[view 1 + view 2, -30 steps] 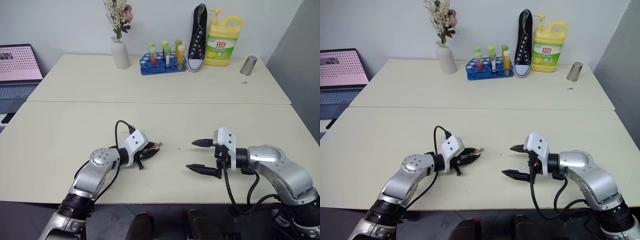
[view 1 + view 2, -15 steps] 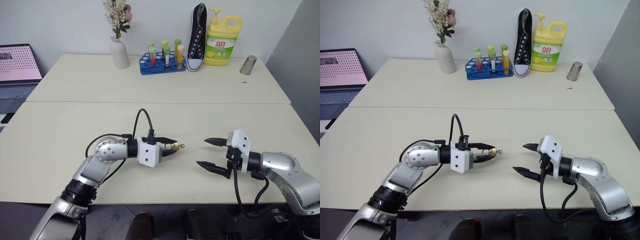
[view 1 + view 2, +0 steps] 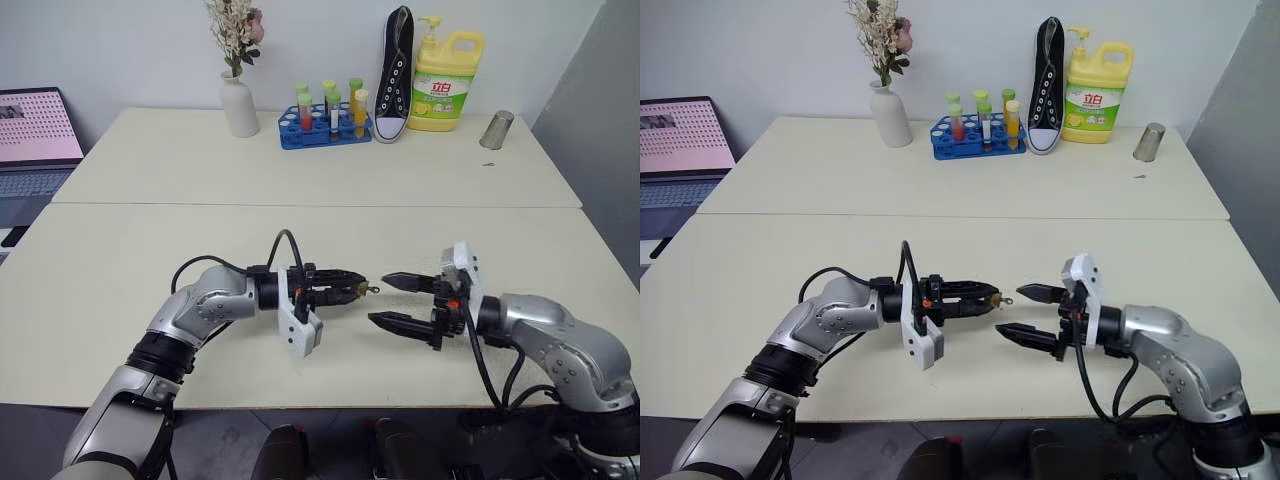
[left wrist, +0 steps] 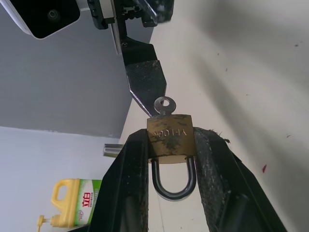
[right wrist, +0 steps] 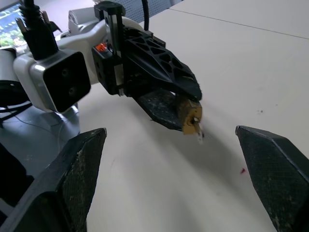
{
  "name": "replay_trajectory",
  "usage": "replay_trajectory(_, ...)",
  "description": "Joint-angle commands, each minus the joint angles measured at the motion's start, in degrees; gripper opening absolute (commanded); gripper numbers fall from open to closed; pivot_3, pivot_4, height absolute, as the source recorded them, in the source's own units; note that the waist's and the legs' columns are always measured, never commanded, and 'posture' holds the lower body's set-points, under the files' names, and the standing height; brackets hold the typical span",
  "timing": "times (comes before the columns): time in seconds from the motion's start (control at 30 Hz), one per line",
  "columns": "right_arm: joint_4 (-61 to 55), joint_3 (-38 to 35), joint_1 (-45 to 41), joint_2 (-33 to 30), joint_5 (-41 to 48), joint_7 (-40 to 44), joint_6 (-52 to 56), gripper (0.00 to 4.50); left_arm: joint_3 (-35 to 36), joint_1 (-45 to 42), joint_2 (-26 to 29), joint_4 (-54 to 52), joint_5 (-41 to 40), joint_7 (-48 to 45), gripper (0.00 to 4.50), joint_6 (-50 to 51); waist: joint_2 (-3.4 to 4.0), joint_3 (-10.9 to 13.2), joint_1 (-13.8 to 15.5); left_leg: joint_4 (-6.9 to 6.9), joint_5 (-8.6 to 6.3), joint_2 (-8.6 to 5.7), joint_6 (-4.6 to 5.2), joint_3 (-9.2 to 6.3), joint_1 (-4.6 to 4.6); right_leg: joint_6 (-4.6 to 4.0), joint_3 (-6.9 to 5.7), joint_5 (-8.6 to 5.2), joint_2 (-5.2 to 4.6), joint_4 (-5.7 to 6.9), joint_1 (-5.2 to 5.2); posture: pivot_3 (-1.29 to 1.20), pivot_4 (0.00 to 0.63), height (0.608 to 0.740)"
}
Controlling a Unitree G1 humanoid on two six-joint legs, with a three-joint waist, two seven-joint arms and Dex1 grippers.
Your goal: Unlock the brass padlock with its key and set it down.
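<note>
Head views: the left gripper [image 3: 345,287] is clenched on the padlock [image 3: 356,291] and holds it up off the surface [image 3: 300,150], pointing toward the right arm, with the key [image 3: 372,290] sticking out of the lock body toward the right gripper [image 3: 378,300]. That gripper is released, fingers spread wide, one just past the key's head and one lower and nearer the robot, so the key lies just off the gap between them; the right arm is plainly the one placed to take it. Key and lock lie along one line, level and running across from left arm to right. The near half of the surface around both arms is bare, giving room to set the lock down; vase [image 3: 240,104], tube rack [image 3: 325,125], shoe [image 3: 396,70], bottle [image 3: 446,70] and cup [image 3: 497,130] stand well apart at the far edge. Left wrist view: padlock body pinched between both fingers [image 4: 130,188], shackle [image 4: 174,181] back in the gap and looking seated, ring head of the key pointing at a right finger close beyond. Right wrist view: lock and key show between the two wide fingers [image 5: 72,179], apart from both; I judge a short closing-in on the key comes next
</note>
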Motion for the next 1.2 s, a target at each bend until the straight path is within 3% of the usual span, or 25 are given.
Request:
replay_trajectory(0.03, 0.5, 0.0, -1.8, 1.0, 1.8, -0.5, 0.9, 4.5, 0.8, -0.6, 0.9, -1.2, 0.5, 2.1, 0.96, -0.6, 0.0, 0.0, 0.0, 0.0, 0.0, 0.0, 0.0, 0.0, 0.0, 0.0, 0.0, 0.0, 0.0, 0.0, 0.0, 0.0, 0.15, 0.74)
replay_trajectory(0.2, 2.0, 0.6, -3.0, 1.3, 1.4, 0.1, 1.3, 4.5, 0.5, 0.0, 1.1, -2.2, 1.1, 3.2, 0.96, 0.2, 0.0, 0.0, 0.0, -0.01, 0.0, 0.01, 0.0, 0.0, 0.0, -0.01, -0.01, 0.0, 0.0, 0.01, 0.0, 0.0, 0.15, 0.74)
replay_trajectory(0.3, 2.7, 0.7, -3.2, 1.1, 1.2, 0.4, 1.1, 3.91, 0.3, 0.1, 1.1, -2.6, 1.1, 3.6, 0.96, 0.6, 0.0, 0.0, 0.0, -0.01, 0.0, 0.01, 0.0, 0.01, 0.0, -0.01, -0.01, 0.0, 0.0, 0.01, 0.0, 0.0, 0.15, 0.74)
replay_trajectory(0.63, 3.3, 0.6, -3.7, 1.1, 1.4, 0.8, 1.3, 0.16, -0.1, 0.7, 1.1, -3.5, 1.5, 4.1, 0.96, 0.9, 0.0, 0.0, 0.0, -0.01, 0.0, 0.01, 0.0, 0.0, 0.0, -0.01, -0.01, 0.01, 0.0, 0.01, 0.0, 0.0, 0.15, 0.74)
replay_trajectory(1.03, 5.4, 1.0, -6.1, 0.5, 2.2, 2.7, 3.4, 0.0, -0.1, 0.6, 1.0, -3.3, 1.6, 4.5, 0.96, 0.6, 0.0, 0.0, 0.0, 0.0, 0.0, 0.02, 0.0, 0.0, 0.01, -0.01, -0.02, 0.01, 0.0, 0.02, 0.0, 0.0, 0.15, 0.74)
replay_trajectory(1.2, 10.7, -0.1, -12.5, -0.3, 8.8, 2.3, 17.0, 0.0, -0.7, 0.3, 1.2, -3.0, 3.5, 5.1, 0.96, -1.1, 0.01, 0.0, 0.0, 0.0, 0.0, 0.03, 0.0, 0.0, 0.02, -0.03, -0.01, 0.02, -0.01, 0.04, 0.0, 0.0, 0.15, 0.74)
